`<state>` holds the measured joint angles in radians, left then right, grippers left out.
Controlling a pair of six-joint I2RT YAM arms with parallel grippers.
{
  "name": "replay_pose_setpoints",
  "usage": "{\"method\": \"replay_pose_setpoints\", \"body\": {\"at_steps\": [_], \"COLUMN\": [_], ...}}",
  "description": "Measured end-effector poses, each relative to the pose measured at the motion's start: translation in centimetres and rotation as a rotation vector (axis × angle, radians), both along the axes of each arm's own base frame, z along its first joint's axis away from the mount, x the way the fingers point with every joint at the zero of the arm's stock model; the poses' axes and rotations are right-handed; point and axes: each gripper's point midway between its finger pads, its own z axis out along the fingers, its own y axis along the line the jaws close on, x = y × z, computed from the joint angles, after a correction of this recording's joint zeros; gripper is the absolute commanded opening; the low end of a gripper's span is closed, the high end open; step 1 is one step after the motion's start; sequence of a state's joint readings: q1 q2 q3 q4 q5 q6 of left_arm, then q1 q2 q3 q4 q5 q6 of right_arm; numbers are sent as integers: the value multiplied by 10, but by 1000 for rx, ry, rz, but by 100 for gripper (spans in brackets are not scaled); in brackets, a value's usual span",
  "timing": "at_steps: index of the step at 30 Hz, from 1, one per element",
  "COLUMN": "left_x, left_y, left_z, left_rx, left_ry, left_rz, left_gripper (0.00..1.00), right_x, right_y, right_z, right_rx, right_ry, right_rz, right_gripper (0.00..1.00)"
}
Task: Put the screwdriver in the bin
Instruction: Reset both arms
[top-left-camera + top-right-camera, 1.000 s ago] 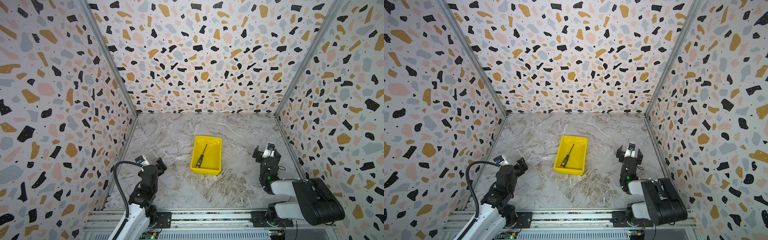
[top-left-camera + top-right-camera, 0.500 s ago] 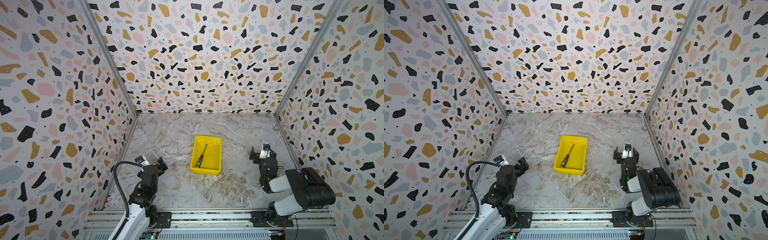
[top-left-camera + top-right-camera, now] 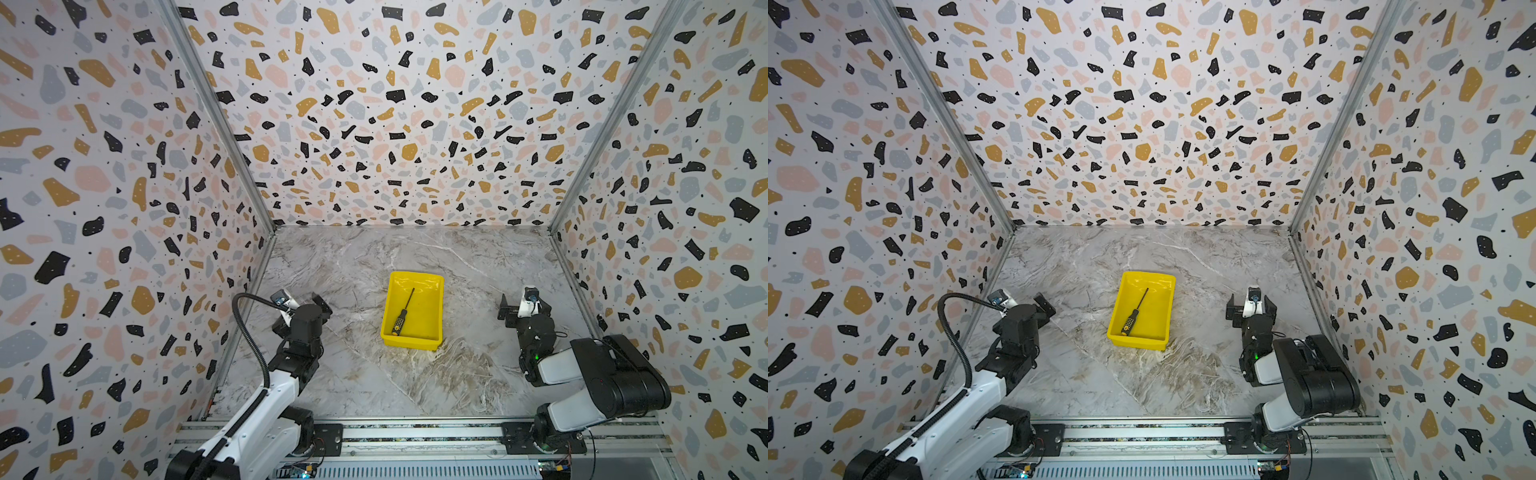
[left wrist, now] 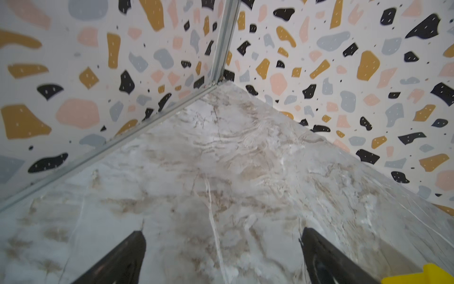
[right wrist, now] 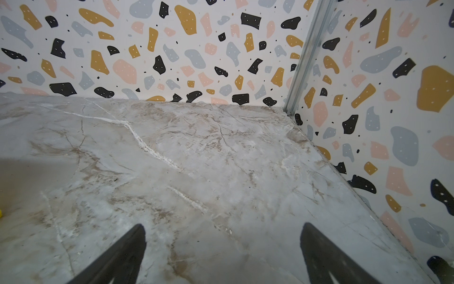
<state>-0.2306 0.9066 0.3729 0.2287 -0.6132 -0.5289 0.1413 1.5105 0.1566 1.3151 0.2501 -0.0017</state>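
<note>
The screwdriver (image 3: 404, 311) (image 3: 1136, 311), with its black, yellow-dotted handle, lies slantwise on the floor of the yellow bin (image 3: 411, 344) (image 3: 1138, 341), handle toward the near end. My left gripper (image 3: 301, 302) (image 4: 223, 232) hovers low over the marble left of the bin, open and empty, facing the far left corner. A corner of the bin (image 4: 427, 273) shows beside one of its fingers. My right gripper (image 3: 523, 306) (image 3: 1251, 305) (image 5: 223, 226) stands to the right of the bin, open, with only bare marble between its fingers.
Terrazzo-patterned walls close the marble table (image 3: 415, 382) on three sides, with metal corner posts (image 3: 615, 116). An aluminium rail (image 3: 415, 434) carrying both arm bases runs along the near edge. The left arm's black cable (image 3: 249, 332) loops near the left wall.
The right arm has drawn back, its elbow has lifted and its gripper has shifted slightly left. The left arm has moved slightly forward; the bin and the screwdriver have stayed put.
</note>
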Motion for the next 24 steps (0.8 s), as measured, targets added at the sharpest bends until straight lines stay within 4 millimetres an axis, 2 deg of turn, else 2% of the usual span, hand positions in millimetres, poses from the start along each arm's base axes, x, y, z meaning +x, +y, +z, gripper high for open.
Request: {"method": "replay_pose_setpoints", "body": {"at_steps": [2,5,7,9,11,13,18,24], "left_x": [8,15,14,10,10,14,27,19], "left_y": [0,3,8,14,15,16,12,6], "left_z": [9,12,-1,-31,-52,-61,-44,-29], "left_rx": [66,177,258,346,403,440,470,434], "left_ry": [-22,-44,-24,74,156,203,167,38], "left_rz": [-15,-16,2,3,-9,-23,-32,-85], "left_gripper": [100,100,100,100,100,100,100,100], "right_x": [0,0,0,0,0,0,0,0], "right_y": [0,0,1,1,1,1,2,2], "right_z": [0,0,0,0,0,0,-2,-2], "right_rx": [0,0,0,0,1,1,1,1], "right_ry": [0,0,0,1,1,2,7,7], "right_rz": [0,1,3,4,4,6,11,11], "right_gripper": [99,99,99,99,99,99,99,99]}}
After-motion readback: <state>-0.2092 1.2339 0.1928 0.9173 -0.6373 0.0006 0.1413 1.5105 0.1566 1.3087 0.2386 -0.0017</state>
